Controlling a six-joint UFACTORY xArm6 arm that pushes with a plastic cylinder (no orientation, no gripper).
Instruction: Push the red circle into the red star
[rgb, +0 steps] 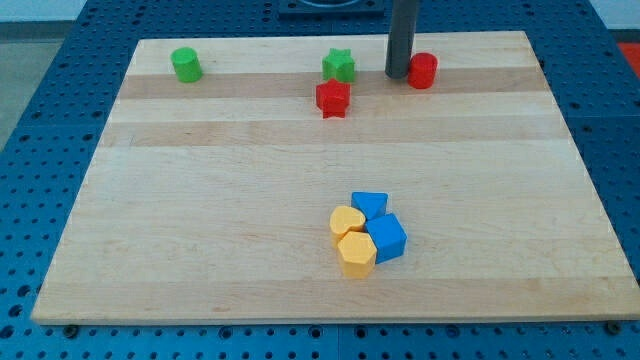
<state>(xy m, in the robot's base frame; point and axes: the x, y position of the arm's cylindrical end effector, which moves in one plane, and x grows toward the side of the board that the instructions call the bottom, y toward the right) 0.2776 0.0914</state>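
The red circle (422, 70) is a short cylinder near the view's top, right of centre. The red star (332, 98) lies to its left and a little lower. My tip (399, 75) comes down as a dark rod just left of the red circle, touching or nearly touching its left side. The tip stands between the red circle and the red star. The rod hides nothing of either block.
A green star (339, 66) sits just above the red star. A green cylinder (186, 64) is at the top left. Near the bottom centre cluster two blue blocks (386, 237) and two yellow blocks (355, 252). The wooden board (200, 200) ends in edges all around.
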